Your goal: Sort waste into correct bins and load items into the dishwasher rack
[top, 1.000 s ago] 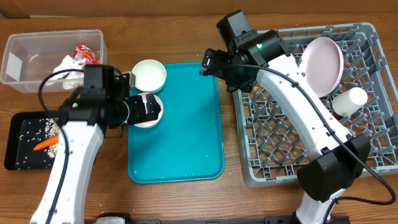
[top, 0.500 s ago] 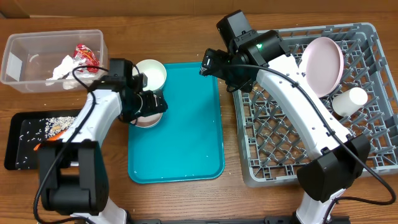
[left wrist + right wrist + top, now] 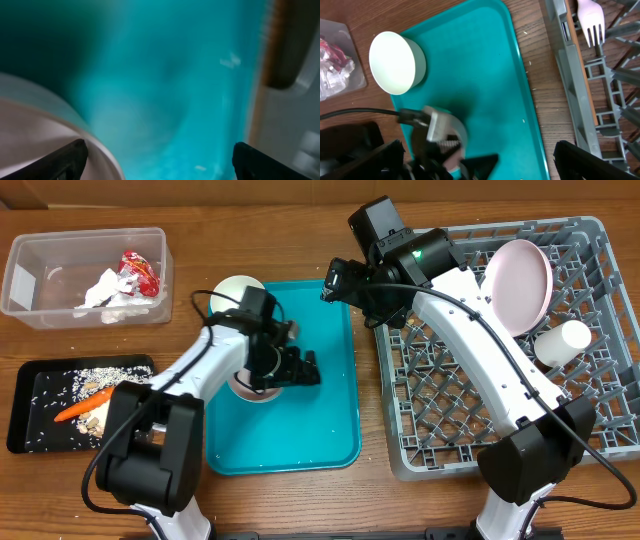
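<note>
The left arm bends low over the flat teal tray mid-frame, its left gripper spreading its fingers wide beside a small white bowl; the right gripper hovers upper-centre, fingers likewise apart.

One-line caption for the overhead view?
Left claw open beside a white bowl on the teal tray; plate and cup in the grey rack.
</note>
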`<action>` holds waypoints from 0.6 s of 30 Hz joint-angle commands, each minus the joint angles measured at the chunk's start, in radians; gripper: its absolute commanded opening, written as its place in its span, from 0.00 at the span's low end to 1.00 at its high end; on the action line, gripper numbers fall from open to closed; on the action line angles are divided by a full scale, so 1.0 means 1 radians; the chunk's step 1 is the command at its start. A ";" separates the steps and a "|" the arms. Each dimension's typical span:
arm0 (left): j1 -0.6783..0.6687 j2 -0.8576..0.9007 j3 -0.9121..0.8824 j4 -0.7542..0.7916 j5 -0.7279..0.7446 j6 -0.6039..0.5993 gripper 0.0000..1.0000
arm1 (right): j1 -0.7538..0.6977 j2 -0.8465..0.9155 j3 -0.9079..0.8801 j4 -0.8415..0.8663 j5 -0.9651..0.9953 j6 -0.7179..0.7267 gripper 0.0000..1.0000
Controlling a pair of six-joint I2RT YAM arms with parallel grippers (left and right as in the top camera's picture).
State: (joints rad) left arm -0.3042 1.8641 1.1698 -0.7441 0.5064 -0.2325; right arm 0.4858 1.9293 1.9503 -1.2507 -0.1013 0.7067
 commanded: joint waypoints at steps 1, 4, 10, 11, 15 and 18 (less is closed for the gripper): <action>-0.043 -0.011 0.018 -0.026 0.129 0.025 0.94 | -0.002 -0.001 -0.001 0.002 -0.002 0.004 1.00; -0.003 -0.041 0.022 -0.071 -0.029 -0.064 0.94 | -0.002 -0.001 -0.001 0.002 -0.002 0.004 1.00; 0.132 -0.180 0.065 -0.099 -0.043 -0.040 0.91 | -0.002 -0.001 -0.001 0.002 -0.002 0.004 1.00; 0.153 -0.213 0.075 -0.091 -0.057 -0.034 0.91 | -0.002 -0.001 -0.001 0.002 -0.002 0.004 1.00; 0.235 -0.272 0.087 -0.029 -0.165 -0.090 0.88 | -0.002 -0.001 -0.001 0.002 -0.002 0.004 1.00; 0.284 -0.246 0.087 0.131 -0.237 -0.072 0.88 | -0.002 -0.001 -0.001 0.002 -0.002 0.004 1.00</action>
State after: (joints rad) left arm -0.0463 1.5929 1.2484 -0.6876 0.3603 -0.3019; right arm 0.4858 1.9293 1.9499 -1.2503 -0.1005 0.7067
